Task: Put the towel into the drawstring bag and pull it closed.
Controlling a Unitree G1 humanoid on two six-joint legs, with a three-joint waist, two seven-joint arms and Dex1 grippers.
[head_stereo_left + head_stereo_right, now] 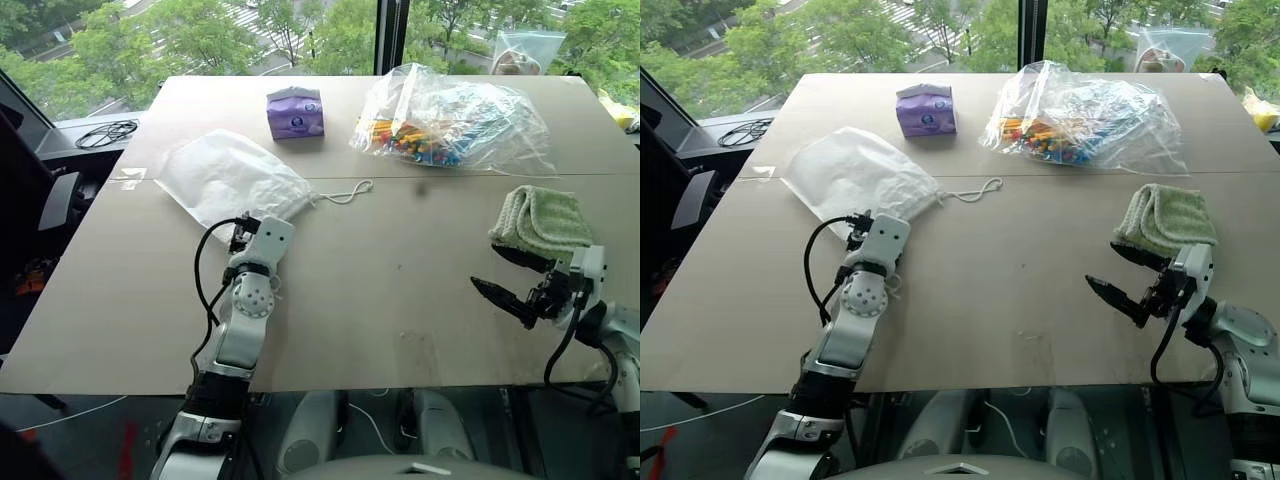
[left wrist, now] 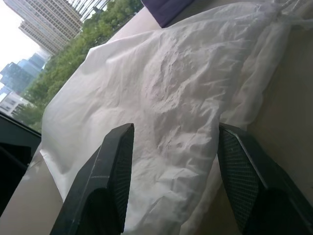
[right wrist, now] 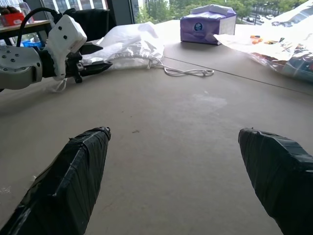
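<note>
Drawstring bag (image 1: 228,176) and towel (image 1: 545,220) on bench (image 1: 400,290), both unheld.
Left gripper (image 2: 171,161): jaws spread, straddling the bag's near edge, the white fabric lying between the fingers. Right gripper (image 3: 173,166): jaws spread wide over bare bench, towel just beside it on the far side. Bag's cord (image 1: 345,193) trails toward bench centre.

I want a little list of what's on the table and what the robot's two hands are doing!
towel: pale green towel, folded, near the table's right edge
drawstring bag: white bag, lying flat, its cord trailing on the table
left hand: left hand, open, at the bag's near edge, bag not gripped
right hand: right hand, wide open, holding nothing, just in front of the towel
other things: purple tissue pack; clear plastic bag of colourful items
towel in bag: not yet
</note>
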